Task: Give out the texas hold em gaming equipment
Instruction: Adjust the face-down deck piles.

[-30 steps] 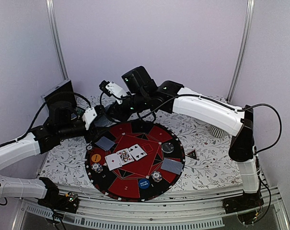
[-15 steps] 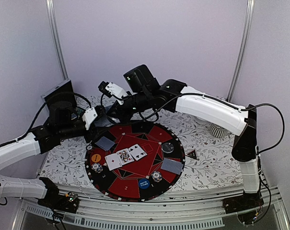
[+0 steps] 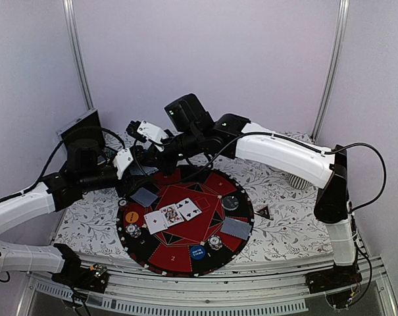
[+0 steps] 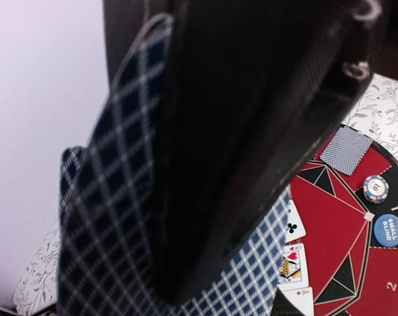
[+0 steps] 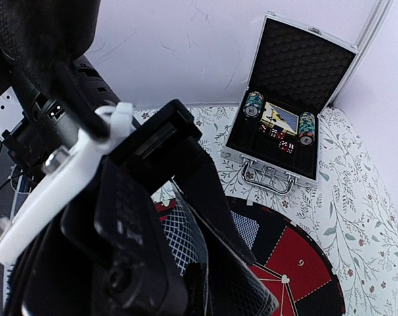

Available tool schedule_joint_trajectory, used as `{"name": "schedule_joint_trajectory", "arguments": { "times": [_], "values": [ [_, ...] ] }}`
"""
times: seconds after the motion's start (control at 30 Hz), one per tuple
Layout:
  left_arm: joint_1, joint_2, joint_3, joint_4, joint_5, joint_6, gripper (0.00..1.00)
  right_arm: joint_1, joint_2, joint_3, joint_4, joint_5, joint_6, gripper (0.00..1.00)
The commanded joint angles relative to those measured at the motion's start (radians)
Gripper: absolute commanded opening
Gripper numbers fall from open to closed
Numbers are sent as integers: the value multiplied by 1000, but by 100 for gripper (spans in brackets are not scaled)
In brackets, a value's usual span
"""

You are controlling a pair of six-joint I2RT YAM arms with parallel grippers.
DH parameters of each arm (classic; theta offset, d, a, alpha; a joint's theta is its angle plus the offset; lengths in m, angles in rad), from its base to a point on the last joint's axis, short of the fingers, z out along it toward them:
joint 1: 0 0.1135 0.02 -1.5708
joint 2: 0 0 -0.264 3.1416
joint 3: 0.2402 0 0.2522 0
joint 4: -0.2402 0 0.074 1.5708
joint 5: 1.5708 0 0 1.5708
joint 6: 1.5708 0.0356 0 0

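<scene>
Nearest me on the round black-and-red mat [image 3: 185,236], a blue button [image 3: 198,251] lies at the near edge with a pale-rimmed chip [image 3: 215,242] just beside it. A second pale chip [image 3: 133,230] and the orange button [image 3: 131,216] sit by the left edge. I count two face-down cards with grey-blue backs: a near-right card [image 3: 235,228] and a far-left card [image 3: 144,196]. Three white face-up cards [image 3: 172,214] fan out, overlapping, across the centre. One darker round disc [image 3: 230,202] lies toward the right edge; I cannot tell whether it is a chip. The single black-red triangle marker [image 3: 263,212] rests on the floral table [image 3: 87,224], just off the mat's right edge.

Over the mat's far-left edge, the left gripper [image 3: 138,158] is part-closed around a deck [image 4: 120,217] of blue-and-white checked backs, with one black finger [image 4: 251,131] pressed across it. The right gripper [image 3: 134,126] hangs just above and beyond it, jaws fully closed; I cannot tell whether a card is pinched. Both arms crowd that far-left side, while bare cloth shows right of the mat out to the table's right edge.

At the far-left corner an open metal case [image 5: 304,59] holds two chip stacks [image 5: 253,104]. A ribbed cup [image 3: 297,179] stands toward the far right, partly behind the right arm.
</scene>
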Motion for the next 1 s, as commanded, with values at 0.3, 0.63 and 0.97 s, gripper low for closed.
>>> {"name": "schedule_joint_trajectory", "arguments": {
  "times": [0.3, 0.63, 0.97],
  "values": [
    [-10, -22, 3, 49, 19, -4, 42, 2, 33, 21, 39, 7, 46, 20],
    [-10, -16, 8, 43, 12, -7, 42, 3, -65, -64, 79, 57, 70, 49],
    [-10, -12, 8, 42, 13, -9, 42, 3, -125, -115, 123, 91, 78, 70]
  ]
}}
